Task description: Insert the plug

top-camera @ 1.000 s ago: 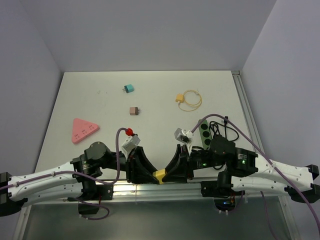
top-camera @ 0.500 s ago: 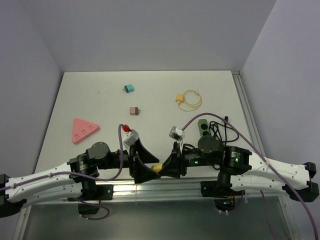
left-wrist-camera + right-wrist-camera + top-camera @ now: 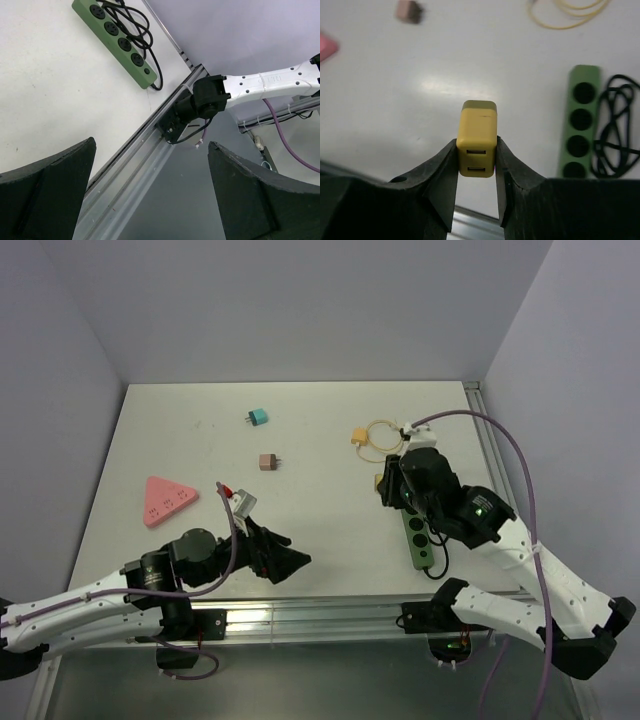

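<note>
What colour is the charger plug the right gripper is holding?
The charger plug is yellow; the right wrist view shows it best.

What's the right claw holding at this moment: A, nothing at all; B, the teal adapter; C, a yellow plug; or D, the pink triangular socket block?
C: in the right wrist view, the right claw is shut on the yellow plug, which sits pinched between its two fingers above the table.
</note>
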Robot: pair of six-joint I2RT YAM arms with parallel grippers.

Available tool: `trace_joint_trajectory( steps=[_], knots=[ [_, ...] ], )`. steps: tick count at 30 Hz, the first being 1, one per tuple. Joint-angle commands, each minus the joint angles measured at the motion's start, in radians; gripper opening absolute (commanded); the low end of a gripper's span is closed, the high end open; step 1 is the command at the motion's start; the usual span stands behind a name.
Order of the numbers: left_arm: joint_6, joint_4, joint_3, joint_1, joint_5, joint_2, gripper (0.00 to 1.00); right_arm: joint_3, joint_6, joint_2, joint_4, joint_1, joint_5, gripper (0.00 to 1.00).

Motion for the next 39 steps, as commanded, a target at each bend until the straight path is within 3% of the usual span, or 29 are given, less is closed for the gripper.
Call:
trace_joint_trajectory(
  steps=[1,6,9,13,16,26,34,39],
  knots=[
    [-0.016,0.035,-0.013,0.0,-0.011,-0.025,0.99,0.098,-0.114,0.053,-0.103,-0.052,0.238,0.0],
    [-0.028,0.043,-0.039,0.0,0.009,-0.054,0.98,0.095,-0.334,0.081,-0.057,-0.139,0.248,0.0],
    [-0.038,0.058,-0.06,0.0,0.026,-0.074,0.98,0.109,-0.457,0.122,-0.038,-0.222,0.14,0.0],
    [-0.041,0.069,-0.068,0.0,0.036,-0.082,0.98,0.184,-0.561,0.293,-0.095,-0.444,-0.074,0.0],
    [-0.048,0.081,-0.072,0.0,0.05,-0.077,0.98,0.245,-0.585,0.398,-0.167,-0.504,-0.114,0.0],
    [-0.065,0.12,-0.074,0.0,0.082,-0.014,0.97,0.302,-0.553,0.61,-0.155,-0.591,-0.268,0.0],
    [-0.071,0.185,-0.091,0.0,0.095,0.021,0.97,0.223,-0.563,0.601,-0.11,-0.589,-0.252,0.0],
    [-0.079,0.207,-0.102,0.0,0.112,0.04,0.97,0.097,-0.572,0.541,0.006,-0.587,-0.242,0.0]
  ],
)
